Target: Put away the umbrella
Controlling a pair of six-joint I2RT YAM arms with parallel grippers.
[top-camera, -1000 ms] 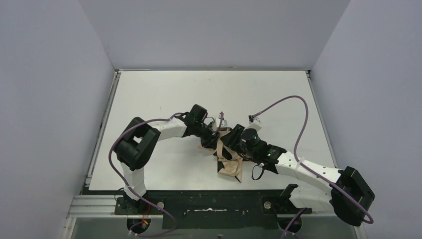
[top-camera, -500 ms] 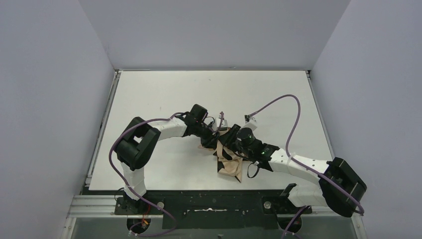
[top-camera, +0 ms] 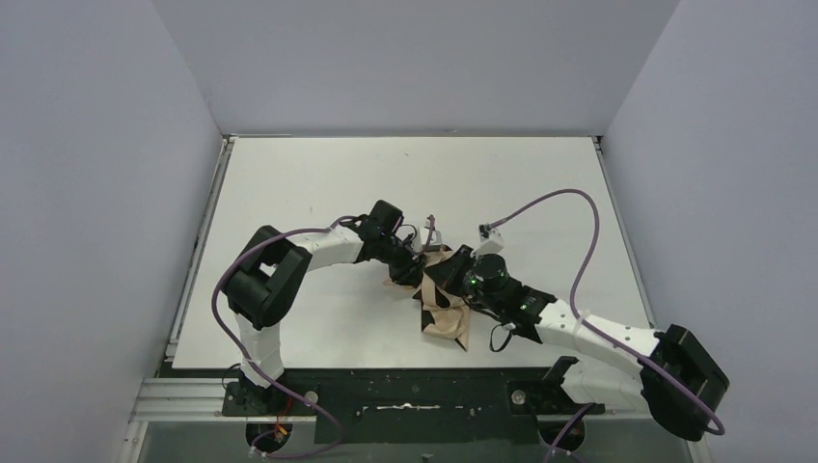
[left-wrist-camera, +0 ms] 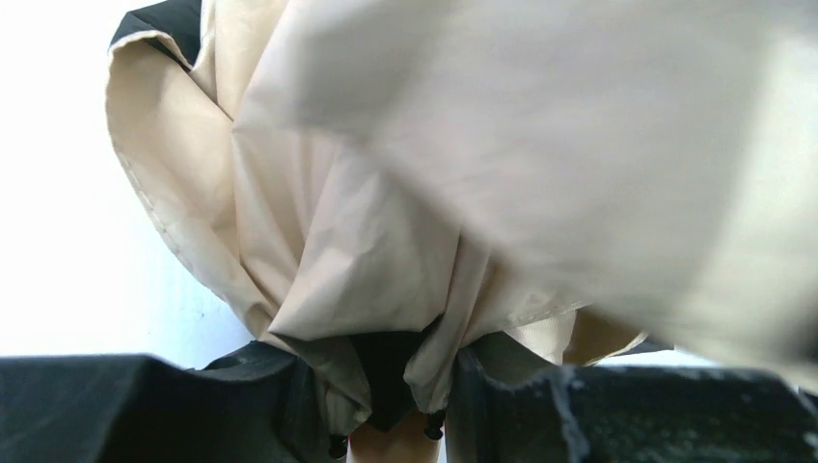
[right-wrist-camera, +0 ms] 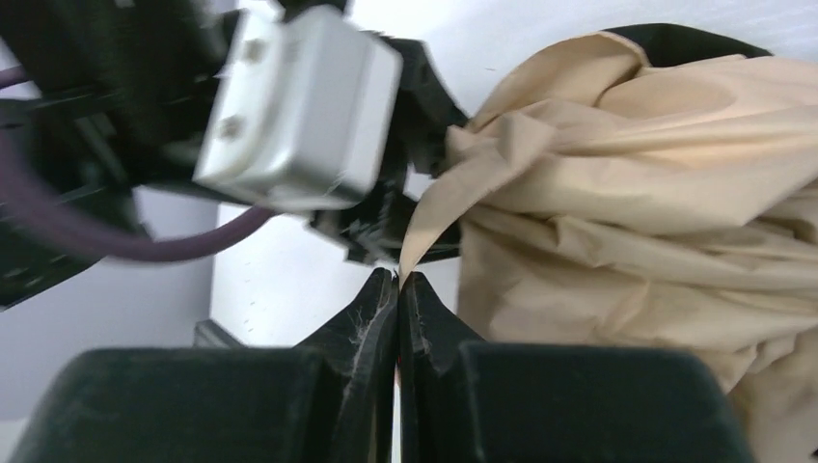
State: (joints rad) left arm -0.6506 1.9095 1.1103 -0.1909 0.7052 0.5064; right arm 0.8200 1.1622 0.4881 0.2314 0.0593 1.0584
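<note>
Right fingers: my right fingers (right-wrist-camera: 367, 328) are pressed flat together, with a thin, pointed corner of tan fabric running down into the line where the tips meet. I am pinching that edge.
Left fingers: my left fingers (left-wrist-camera: 145, 405) stand a little apart at the bottom of my left wrist view. They are clamped on a gathered bunch of the same fabric, and a dark patch shows in the gap between them.
Umbrella: the umbrella (top-camera: 444, 320) is a crumpled, loosely gathered heap of tan cloth with black patches at its edges. In my right wrist view its folds (right-wrist-camera: 627, 193) fill the right side. In my left wrist view the canopy (left-wrist-camera: 367, 241) billows over almost everything, the nearest folds blurred.
Place: it lies on the white surface (top-camera: 318, 174), about midway between the left and right edges and closer to the near edge than to the far one.
Arms: my left arm (top-camera: 328, 249) reaches in from the left and my right arm (top-camera: 579, 333) from the right. Both wrists meet over the far end of the heap, close together.
Cable: a purple cable (top-camera: 579, 231) loops above my right arm.
Handle and strap: I cannot make them out.
</note>
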